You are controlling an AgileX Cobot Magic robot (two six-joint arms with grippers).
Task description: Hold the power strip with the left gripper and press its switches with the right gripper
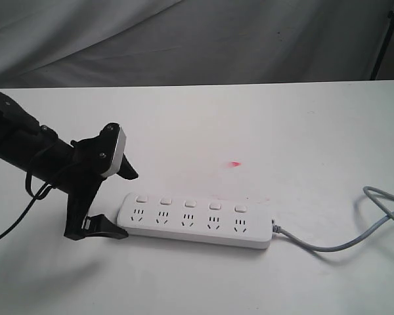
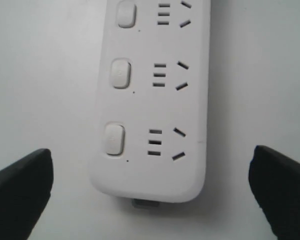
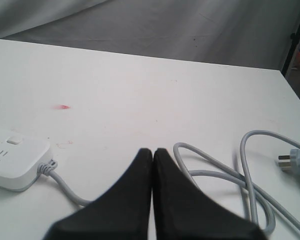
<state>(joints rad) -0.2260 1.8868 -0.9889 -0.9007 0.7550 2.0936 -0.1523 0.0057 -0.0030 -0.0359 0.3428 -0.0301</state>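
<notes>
- A white table [image 1: 249, 118] is seen as the work surface, with the power strip [image 1: 196, 220] lying flat on its near part, sockets up.
- At the strip's cable-free end the left gripper [image 1: 125, 203] is held with its fingers [image 2: 20, 187] spread wide, one to each side of the strip, neither touching it.
- The strip is judged light, rigid and smooth, so it is likely to slide under a press. A hold across its side walls at that end is advised, clear of the nearest of the switches [image 1: 189, 203].
- Beyond the strip's other end, the grey cable [image 1: 341, 246] is looped and may tug slightly.
- Above those loops the right gripper [image 3: 153, 151] is shown with fingers pressed together, holding nothing.
- Behind the strip a red mark [image 1: 235, 163] is seen, and further back a grey cloth [image 1: 184, 39].
</notes>
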